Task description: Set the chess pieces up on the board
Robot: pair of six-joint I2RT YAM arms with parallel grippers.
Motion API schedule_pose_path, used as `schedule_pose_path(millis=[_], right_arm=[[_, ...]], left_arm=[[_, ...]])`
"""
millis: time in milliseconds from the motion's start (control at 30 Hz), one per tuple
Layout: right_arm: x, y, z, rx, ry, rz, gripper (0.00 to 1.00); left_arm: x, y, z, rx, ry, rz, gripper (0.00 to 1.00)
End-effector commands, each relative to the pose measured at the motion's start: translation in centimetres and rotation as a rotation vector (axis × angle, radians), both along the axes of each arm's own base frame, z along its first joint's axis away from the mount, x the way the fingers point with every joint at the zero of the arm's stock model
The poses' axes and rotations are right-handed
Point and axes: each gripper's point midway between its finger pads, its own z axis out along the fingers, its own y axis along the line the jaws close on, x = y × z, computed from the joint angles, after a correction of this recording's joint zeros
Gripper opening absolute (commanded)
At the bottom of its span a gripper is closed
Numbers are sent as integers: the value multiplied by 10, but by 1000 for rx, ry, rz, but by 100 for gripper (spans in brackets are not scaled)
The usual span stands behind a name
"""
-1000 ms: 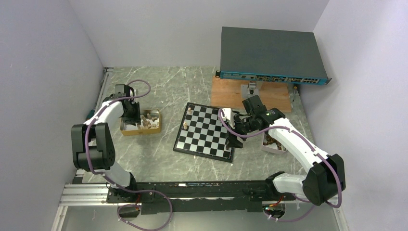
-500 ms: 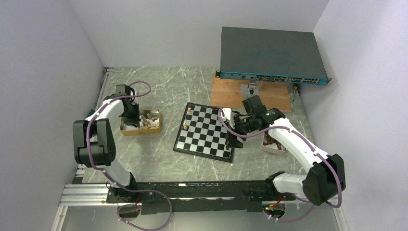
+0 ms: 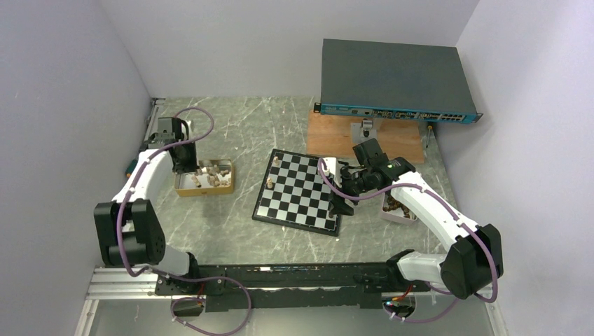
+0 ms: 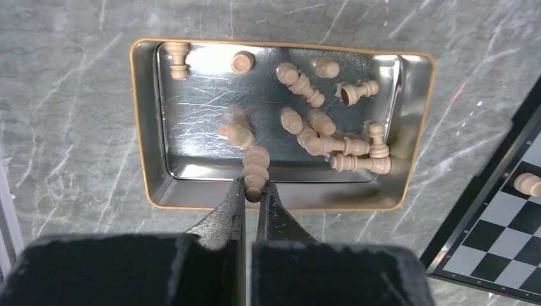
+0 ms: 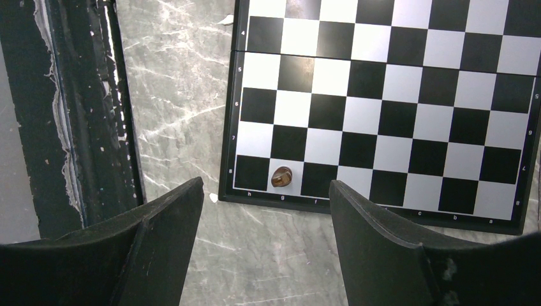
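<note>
Left gripper [image 4: 253, 191] pressed together, pinching one tan piece [image 4: 256, 167] by its end. The rest of it juts past my fingertips toward 12. It hangs over the near wall of the tin [image 4: 141, 121]. Loose pieces [image 4: 319, 137] lie scattered inside, mostly toward 3. Cannot tell how far my piece clears the tin floor.

Right gripper [image 5: 266, 185] spread wide, holding nothing, over the board's edge by a dark piece [image 5: 281, 176] in the outer row.

Board [image 3: 300, 190] sits at 3 o'clock from the tin in the top view, with standing pieces [image 3: 276, 161] along its left edge.

Step in hand, as I judge it: carry this piece to the board. Lift straight up first to clear the tin rim. The hold is narrow and at the end, so the piece may swivel; travel slowly. Pick an empty square on that left edge, lower until the base sits flat, then part the fingers. Steer wide of the standing pieces.
</note>
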Motion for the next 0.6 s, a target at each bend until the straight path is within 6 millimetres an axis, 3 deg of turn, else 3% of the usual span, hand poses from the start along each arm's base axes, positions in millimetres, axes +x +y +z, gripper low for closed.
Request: schedule_pose_path(millis=[0, 200, 567], right_arm=[[2, 4, 11, 28, -51, 23, 75], [1, 4, 11, 29, -49, 26, 75], [0, 4, 13, 37, -57, 33, 75]], left_arm=[[1, 2, 24, 7, -62, -5, 0], [-8, -13, 39, -62, -89, -37, 0], [-55, -84, 68, -272, -113, -157, 0]])
